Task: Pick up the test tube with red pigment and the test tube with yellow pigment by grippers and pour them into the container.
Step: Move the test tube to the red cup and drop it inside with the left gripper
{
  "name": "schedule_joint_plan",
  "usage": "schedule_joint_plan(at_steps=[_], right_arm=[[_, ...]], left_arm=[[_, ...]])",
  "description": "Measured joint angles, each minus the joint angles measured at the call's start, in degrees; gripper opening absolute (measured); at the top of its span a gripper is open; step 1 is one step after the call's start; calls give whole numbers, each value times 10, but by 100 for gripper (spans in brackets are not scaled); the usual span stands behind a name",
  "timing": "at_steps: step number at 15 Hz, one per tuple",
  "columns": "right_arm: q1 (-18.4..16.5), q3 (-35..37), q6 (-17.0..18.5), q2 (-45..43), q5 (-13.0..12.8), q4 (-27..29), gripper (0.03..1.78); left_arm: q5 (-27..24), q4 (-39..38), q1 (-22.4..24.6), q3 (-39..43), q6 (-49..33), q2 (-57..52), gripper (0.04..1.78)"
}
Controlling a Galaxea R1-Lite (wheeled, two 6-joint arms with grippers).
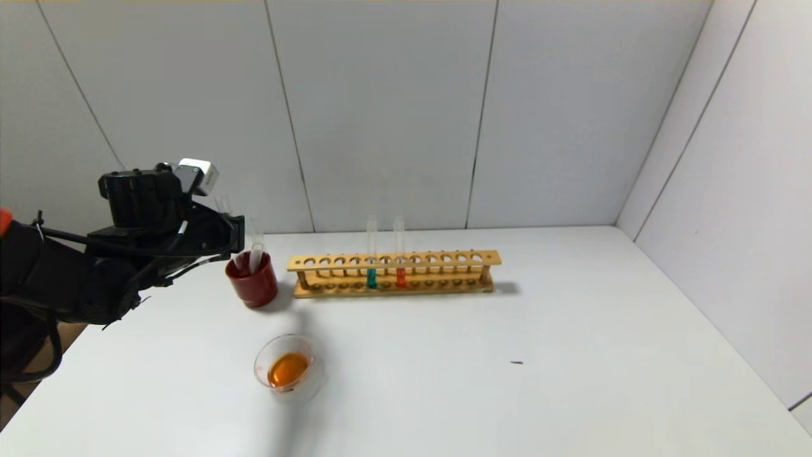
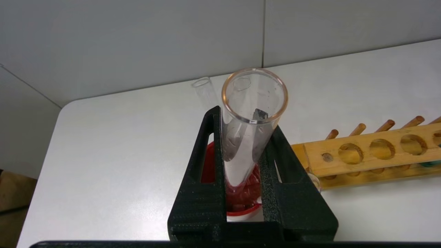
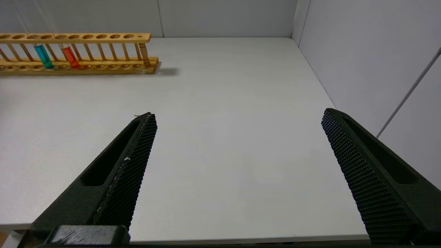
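My left gripper (image 1: pixel 238 235) is shut on an empty clear test tube (image 2: pixel 241 155), held upright with its lower end inside the dark red cup (image 1: pixel 252 282). A second empty tube (image 1: pixel 255 247) leans in that cup. The test tube with red pigment (image 1: pixel 400 276) stands in the wooden rack (image 1: pixel 393 273), next to a teal tube (image 1: pixel 372 277). No tube with yellow liquid shows. The container (image 1: pixel 288 368), a low glass dish, holds orange liquid at front left. My right gripper (image 3: pixel 239 113) is open and empty above the table's near right side, out of the head view.
The rack runs across the table's middle back and also shows in the right wrist view (image 3: pixel 79 38). Grey walls close the back and right sides. A small dark speck (image 1: pixel 517 362) lies on the white table (image 1: pixel 571 317).
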Motion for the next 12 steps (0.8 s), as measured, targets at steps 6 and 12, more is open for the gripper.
schedule_joint_plan(at_steps=[6, 12], right_arm=[[0, 0, 0, 0, 0, 0, 175], [0, 0, 0, 0, 0, 0, 175]], left_arm=[[-3, -29, 20, 0, 0, 37, 32], [-6, -35, 21, 2, 0, 59, 32]])
